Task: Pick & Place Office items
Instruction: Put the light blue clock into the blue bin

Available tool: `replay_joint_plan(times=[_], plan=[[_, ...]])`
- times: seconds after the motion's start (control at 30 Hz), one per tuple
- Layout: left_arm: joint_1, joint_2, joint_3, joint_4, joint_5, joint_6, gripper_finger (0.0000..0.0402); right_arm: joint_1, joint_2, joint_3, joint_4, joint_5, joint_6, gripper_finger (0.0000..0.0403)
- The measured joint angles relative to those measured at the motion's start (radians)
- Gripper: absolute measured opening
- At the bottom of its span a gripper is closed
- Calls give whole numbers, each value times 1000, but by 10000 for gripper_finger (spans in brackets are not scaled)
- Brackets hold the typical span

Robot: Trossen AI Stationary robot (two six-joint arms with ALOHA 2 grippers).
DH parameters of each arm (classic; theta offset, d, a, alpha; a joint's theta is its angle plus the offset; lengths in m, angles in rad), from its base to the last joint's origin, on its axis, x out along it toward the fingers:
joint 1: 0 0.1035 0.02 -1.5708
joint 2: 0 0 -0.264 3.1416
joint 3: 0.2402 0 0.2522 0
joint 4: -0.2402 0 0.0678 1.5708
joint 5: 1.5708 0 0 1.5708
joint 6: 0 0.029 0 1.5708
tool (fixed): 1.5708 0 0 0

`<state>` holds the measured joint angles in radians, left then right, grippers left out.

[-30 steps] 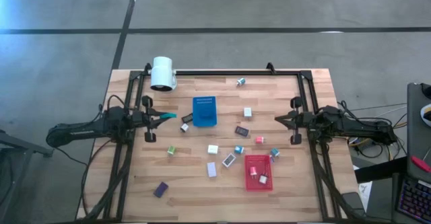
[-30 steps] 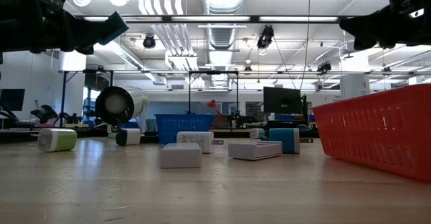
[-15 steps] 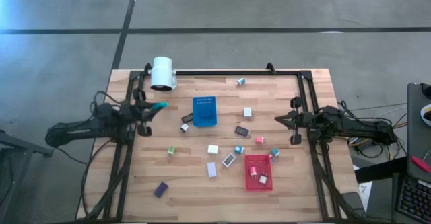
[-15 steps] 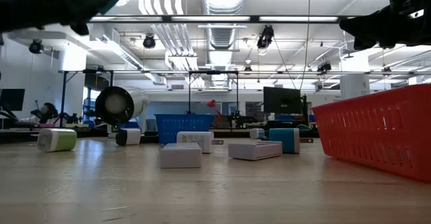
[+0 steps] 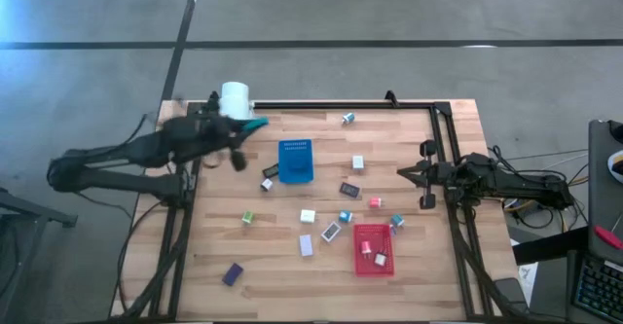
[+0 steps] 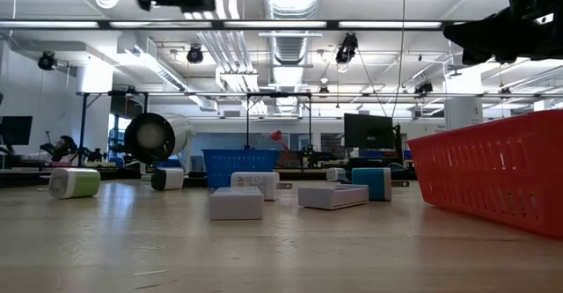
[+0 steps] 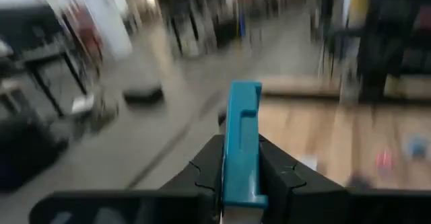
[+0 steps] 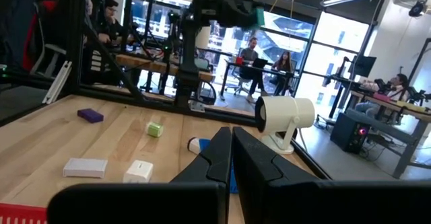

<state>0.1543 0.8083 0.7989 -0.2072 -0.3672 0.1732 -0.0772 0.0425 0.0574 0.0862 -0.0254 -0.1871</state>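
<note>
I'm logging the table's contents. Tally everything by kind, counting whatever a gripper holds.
Trays: 2, the blue tray and the red tray
White cylinder: 1
Small office items: about 15, with 2 in the red tray and 1 teal piece clamped in the left gripper
Total: about 18

Teal piece upright, clamped between left gripper fingers, raised at table's 10 o'clock. Other small blocks lie flat, scattered widely across the table; purple block alone at 7 o'clock.
</note>
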Motion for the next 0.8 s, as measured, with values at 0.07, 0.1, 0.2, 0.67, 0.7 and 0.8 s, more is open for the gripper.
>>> replay_joint_plan(times=[0.07,0.1,0.2,0.67,0.7,0.8], plan=[[8,117,90,-87,1,17,58,0,1,0,-1,0,0,8],[13,174,131,-121,2,28,58,0,1,0,-1,0,0,8],[27,324,231,-206,4,62,58,0,1,0,-2,0,0,8],[143,800,494,-505,202,85,58,0,7,-2,-4,0,-4,8],[149,819,494,-506,218,85,58,0,7,-2,-4,0,-4,8],[166,869,491,-504,270,85,58,0,7,-2,-4,0,-6,8]])
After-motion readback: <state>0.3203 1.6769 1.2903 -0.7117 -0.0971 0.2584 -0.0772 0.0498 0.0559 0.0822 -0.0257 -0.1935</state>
